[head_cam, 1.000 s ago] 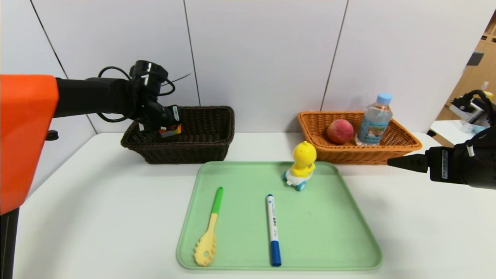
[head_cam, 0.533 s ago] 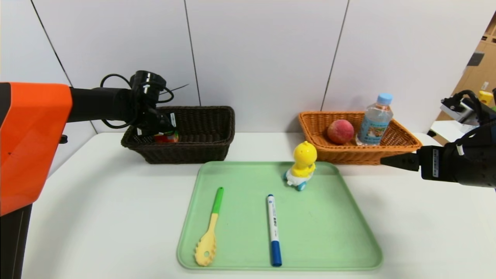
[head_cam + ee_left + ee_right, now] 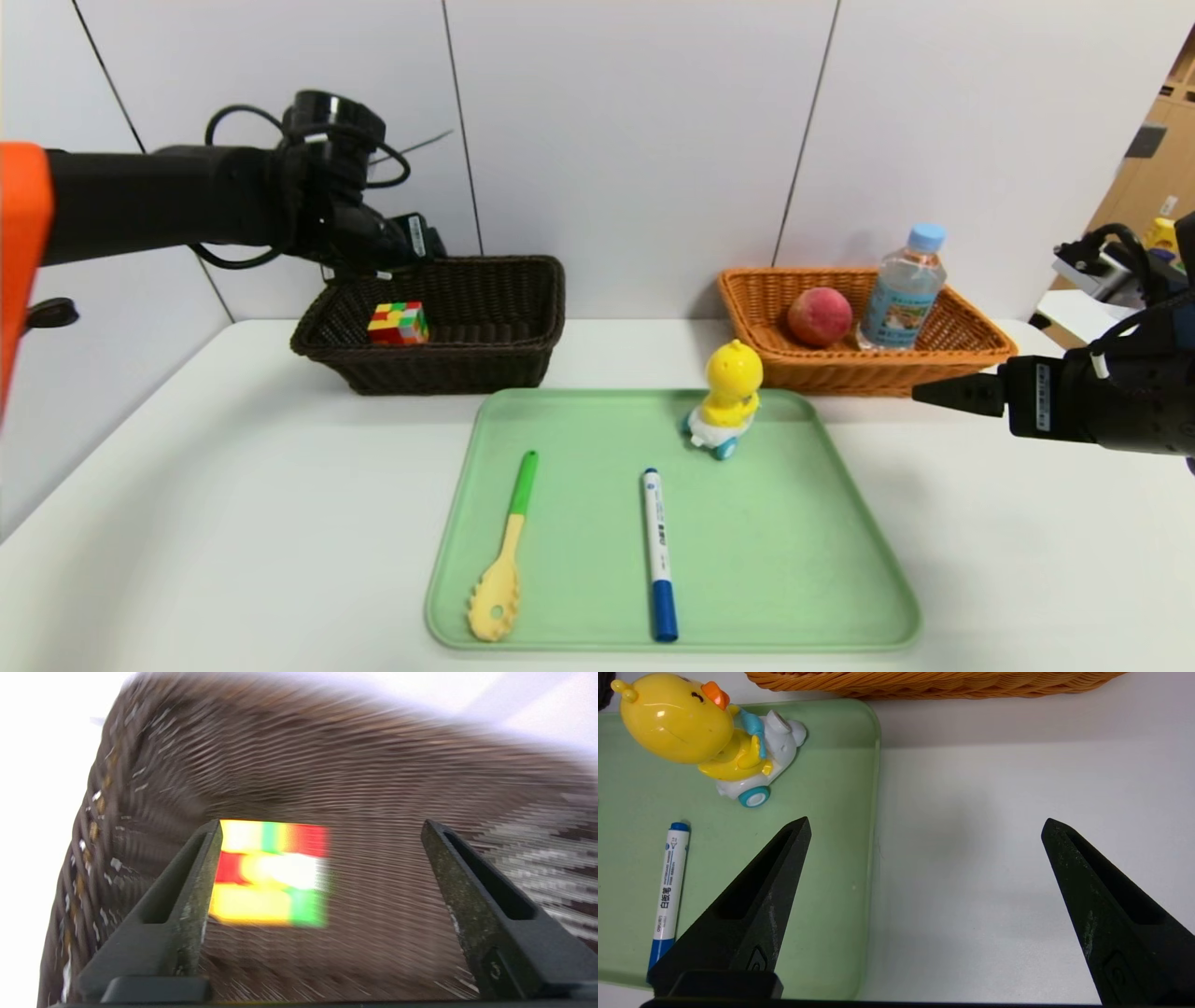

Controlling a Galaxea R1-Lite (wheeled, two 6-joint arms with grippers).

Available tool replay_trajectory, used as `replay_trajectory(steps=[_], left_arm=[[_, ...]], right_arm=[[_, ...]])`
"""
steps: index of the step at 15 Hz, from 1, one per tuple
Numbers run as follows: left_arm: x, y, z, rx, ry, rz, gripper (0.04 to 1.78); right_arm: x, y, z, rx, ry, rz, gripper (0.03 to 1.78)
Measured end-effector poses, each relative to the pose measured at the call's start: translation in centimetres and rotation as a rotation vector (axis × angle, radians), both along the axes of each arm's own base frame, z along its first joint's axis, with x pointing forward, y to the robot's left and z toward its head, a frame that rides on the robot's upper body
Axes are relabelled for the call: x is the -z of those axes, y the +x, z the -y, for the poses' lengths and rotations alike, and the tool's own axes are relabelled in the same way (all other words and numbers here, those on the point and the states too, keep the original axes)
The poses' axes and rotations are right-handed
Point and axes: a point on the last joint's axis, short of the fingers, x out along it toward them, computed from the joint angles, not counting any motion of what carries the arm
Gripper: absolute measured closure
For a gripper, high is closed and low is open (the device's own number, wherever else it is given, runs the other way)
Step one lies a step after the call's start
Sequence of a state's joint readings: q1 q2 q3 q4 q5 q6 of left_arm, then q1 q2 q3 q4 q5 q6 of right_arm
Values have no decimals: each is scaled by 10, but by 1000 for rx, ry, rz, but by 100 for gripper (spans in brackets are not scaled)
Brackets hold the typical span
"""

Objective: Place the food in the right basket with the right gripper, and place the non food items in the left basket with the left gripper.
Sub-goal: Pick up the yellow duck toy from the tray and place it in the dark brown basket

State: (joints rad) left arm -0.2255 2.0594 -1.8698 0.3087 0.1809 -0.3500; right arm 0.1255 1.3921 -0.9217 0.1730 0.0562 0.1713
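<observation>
Left gripper [image 3: 411, 245]: jaws apart, above the dark basket [image 3: 504, 359]
Cube [image 3: 398, 323]: lying in the dark basket
Right gripper [image 3: 943, 393]: jaws apart, over the tabletop [image 3: 233, 513] beside the tray [image 3: 794, 560]
Duck [image 3: 728, 399], spoon [image 3: 504, 551], marker [image 3: 659, 553]: on the tray

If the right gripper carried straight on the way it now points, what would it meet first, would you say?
Probably the tabletop beside the green tray. The right gripper, jaws open, points down toward it, with the duck off to the left.
</observation>
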Motion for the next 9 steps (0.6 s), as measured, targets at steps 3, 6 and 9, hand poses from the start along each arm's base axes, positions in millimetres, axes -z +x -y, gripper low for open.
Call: replay_trajectory(steps=[3, 6, 9], left_arm=[[-32, -57, 43, 164, -26, 44, 24], [-10, -101, 73, 370, -20, 13, 20], [23, -127, 105, 548, -6, 124, 17]], right_arm=[[0, 1, 0, 0, 0, 0, 10], [-2, 4, -1, 1, 4, 39, 10], [-1, 4, 0, 5, 4, 38, 10]])
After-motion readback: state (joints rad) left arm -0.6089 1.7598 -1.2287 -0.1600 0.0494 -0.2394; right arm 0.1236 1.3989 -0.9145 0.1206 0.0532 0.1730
